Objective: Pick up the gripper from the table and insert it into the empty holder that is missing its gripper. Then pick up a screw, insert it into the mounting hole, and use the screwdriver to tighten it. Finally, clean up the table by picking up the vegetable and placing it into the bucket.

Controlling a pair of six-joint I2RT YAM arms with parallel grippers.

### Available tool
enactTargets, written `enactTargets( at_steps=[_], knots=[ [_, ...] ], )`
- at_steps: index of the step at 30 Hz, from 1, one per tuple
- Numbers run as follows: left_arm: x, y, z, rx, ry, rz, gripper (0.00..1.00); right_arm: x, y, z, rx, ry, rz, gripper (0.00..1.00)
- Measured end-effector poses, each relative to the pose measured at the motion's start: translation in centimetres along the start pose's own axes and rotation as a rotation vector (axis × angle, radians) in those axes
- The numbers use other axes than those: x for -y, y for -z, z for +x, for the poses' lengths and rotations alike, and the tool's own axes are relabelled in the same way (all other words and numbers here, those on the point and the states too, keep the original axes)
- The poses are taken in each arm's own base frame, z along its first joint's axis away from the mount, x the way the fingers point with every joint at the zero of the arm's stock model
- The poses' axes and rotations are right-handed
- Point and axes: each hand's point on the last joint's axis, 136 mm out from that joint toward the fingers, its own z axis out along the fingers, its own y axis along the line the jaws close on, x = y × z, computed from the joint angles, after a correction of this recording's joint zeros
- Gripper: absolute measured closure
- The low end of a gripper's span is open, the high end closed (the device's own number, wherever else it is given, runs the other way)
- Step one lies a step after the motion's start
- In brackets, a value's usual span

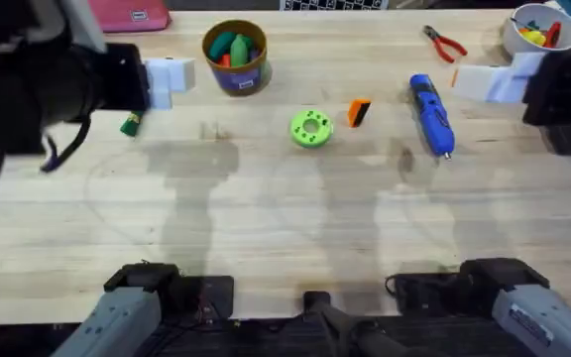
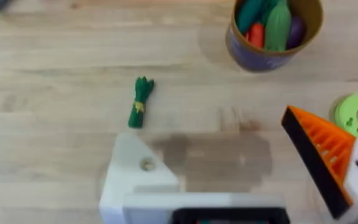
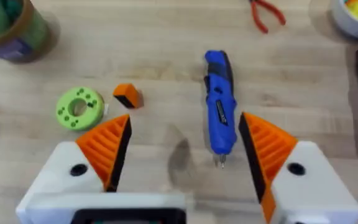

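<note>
Overhead, the gripper (image 1: 359, 112) lies mid-surface, between the green ring (image 1: 311, 128) and the screwdriver (image 1: 431, 114), well apart from both arms. The right end effector (image 3: 185, 152) hangs wide open and empty, the gripper beyond its left finger. The left end effector (image 2: 229, 162), one holder (image 2: 138, 177) bare, is open and empty; vegetable (image 2: 140, 102) lies beyond, bucket (image 2: 272, 31) upper right.

A flat bright-green ring with holes (image 1: 311, 128) lies at the centre of the wooden table (image 1: 285, 238). Red-handled pliers (image 1: 445, 44) lie at the far right. A white bowl (image 1: 519, 33) holding yellow and red items stands in the far right corner. A pink case (image 1: 130, 15) lies at the far left edge.
</note>
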Motion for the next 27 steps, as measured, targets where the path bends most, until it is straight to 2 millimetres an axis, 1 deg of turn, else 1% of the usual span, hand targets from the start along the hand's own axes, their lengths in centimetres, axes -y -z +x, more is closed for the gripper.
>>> enactTargets(
  at_steps=[5,7,10,14,18,21,27],
  knots=[
    [0.2,-2.5,1.0,-0.191,-0.012,0.005,0.021,0.1,-1.7,1.3,-0.144,-0.008,0.0,0.008],
    [0.2,-3.6,1.2,-0.238,-0.014,0.007,0.021,0.1,-2.3,2.1,-0.191,-0.01,-0.001,0.008],
    [0.3,-5.2,1.9,-0.292,-0.016,0.008,0.021,0.2,-3.2,2.6,-0.229,-0.012,-0.001,0.007],
    [0.4,-6.4,2.9,-0.346,-0.019,0.01,0.022,0.2,-3.8,2.9,-0.254,-0.014,-0.001,0.007],
    [0.3,-6.9,3.2,-0.361,-0.055,0.014,0.02,0.2,-3.9,3.0,-0.264,-0.014,-0.001,0.007],
    [-0.8,-6.8,3.0,-0.359,-0.075,0.002,0.015,0.2,-3.9,3.0,-0.264,-0.014,-0.001,0.007],
    [-5.4,-6.6,2.5,-0.416,-0.077,-0.057,0.017,0.2,-3.9,3.0,-0.264,-0.014,-0.001,0.008]
  ],
)
